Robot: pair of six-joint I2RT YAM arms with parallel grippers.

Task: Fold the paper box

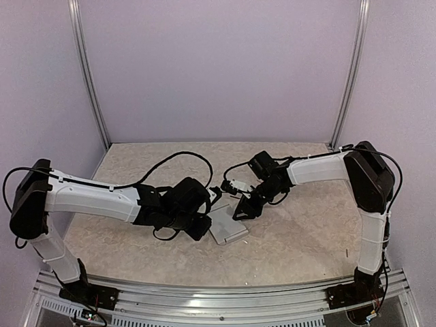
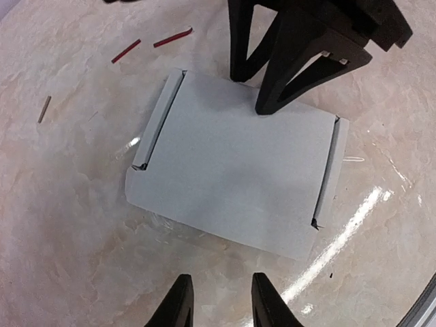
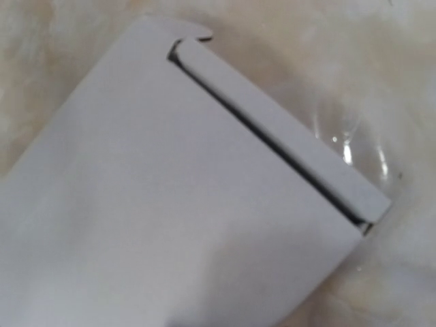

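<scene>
The paper box (image 1: pixel 228 226) lay flat on the marbled beige worktop (image 1: pixel 300 238), near its middle, between the two arms and just in front of both wrists. Seen from the left wrist, it was a slim pale grey rectangle lying slightly askew, its broad face up, with a narrow flap (image 2: pixel 158 122) folded along each short end and a thin dark gap beside each one. The left pincer (image 2: pixel 219 306) hung just short of the box's near long edge, its two fingers apart with only bare worktop between them, not touching the card. The right pincer (image 2: pixel 253 92) came down from the far side with its fingers also apart and nothing between them. One tip stood at the box's far long edge and the other on the top face just inside that edge. The right wrist camera was filled by the box at close range and showed one end flap lying level with the top panel; its own fingers were out of that view. Two thin red scraps (image 2: pixel 151 44) and a small pale sliver (image 2: pixel 43 109) lay on the worktop beyond the box's left end, apart from it.
</scene>
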